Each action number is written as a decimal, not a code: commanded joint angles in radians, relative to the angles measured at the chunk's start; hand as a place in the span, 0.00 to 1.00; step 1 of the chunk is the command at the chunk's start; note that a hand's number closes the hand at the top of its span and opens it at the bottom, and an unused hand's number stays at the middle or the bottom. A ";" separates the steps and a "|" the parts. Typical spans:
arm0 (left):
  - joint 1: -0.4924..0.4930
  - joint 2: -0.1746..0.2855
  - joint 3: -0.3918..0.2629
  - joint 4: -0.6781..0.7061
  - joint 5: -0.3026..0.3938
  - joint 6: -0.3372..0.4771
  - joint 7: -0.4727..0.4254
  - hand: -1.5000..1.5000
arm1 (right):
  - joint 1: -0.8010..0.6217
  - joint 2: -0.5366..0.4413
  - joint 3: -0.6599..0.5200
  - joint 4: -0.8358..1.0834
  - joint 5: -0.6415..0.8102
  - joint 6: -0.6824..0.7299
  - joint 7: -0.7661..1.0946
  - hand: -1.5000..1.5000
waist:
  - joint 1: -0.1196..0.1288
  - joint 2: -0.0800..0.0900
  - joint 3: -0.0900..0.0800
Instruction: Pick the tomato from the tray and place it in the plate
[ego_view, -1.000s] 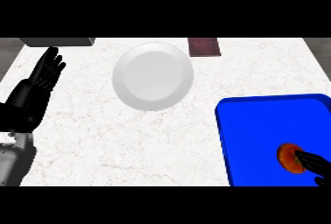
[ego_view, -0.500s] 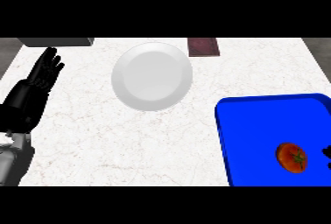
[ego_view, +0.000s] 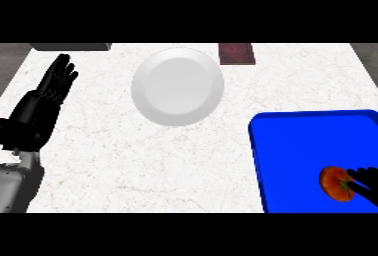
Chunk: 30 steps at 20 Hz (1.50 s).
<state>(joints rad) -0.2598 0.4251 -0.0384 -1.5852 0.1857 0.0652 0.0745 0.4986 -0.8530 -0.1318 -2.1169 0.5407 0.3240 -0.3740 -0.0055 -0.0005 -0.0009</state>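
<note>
The likeliest trouble is the tomato (ego_view: 334, 183) rolling. It is round, lies loose on the blue tray (ego_view: 303, 145) near the surface's front right corner, and the right robot hand (ego_view: 365, 178) meets it only from its right side. A nudge from there could push it leftward across the tray floor instead of seating it in a grasp. A 2nd risk lies in the carry: the white plate (ego_view: 177, 87) sits well apart, toward the surface's back edge and left of the tray, and a poorly seated tomato could slip out on the way. Only a small dark part of the right robot hand shows, coming in from the right edge just beside or touching the tomato. Whether it is wide, narrow or holding, I cannot tell. The left robot hand (ego_view: 46, 102) rests open near the surface's left edge, fingers straight and pointing toward the back.
</note>
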 joint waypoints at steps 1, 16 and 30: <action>-0.012 -0.026 0.007 0.019 -0.019 -0.021 -0.017 0.50 | -0.102 0.069 0.078 0.018 0.111 0.024 0.085 0.00 | 0.006 0.001 0.001; -0.032 -0.074 0.067 -0.003 -0.063 -0.053 0.039 0.50 | -0.285 0.238 0.144 0.310 0.385 0.023 0.091 0.00 | 0.005 0.001 0.001; -0.004 -0.112 0.080 -0.073 -0.109 -0.085 0.087 0.50 | -0.462 0.327 0.175 0.644 0.591 -0.077 0.038 0.00 | 0.011 0.001 0.001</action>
<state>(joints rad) -0.2580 0.3239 0.0485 -1.6308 0.0949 -0.0258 0.1258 0.1195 -0.5702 0.0186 -1.5872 1.0640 0.3004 -0.3493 0.0003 -0.0030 -0.0092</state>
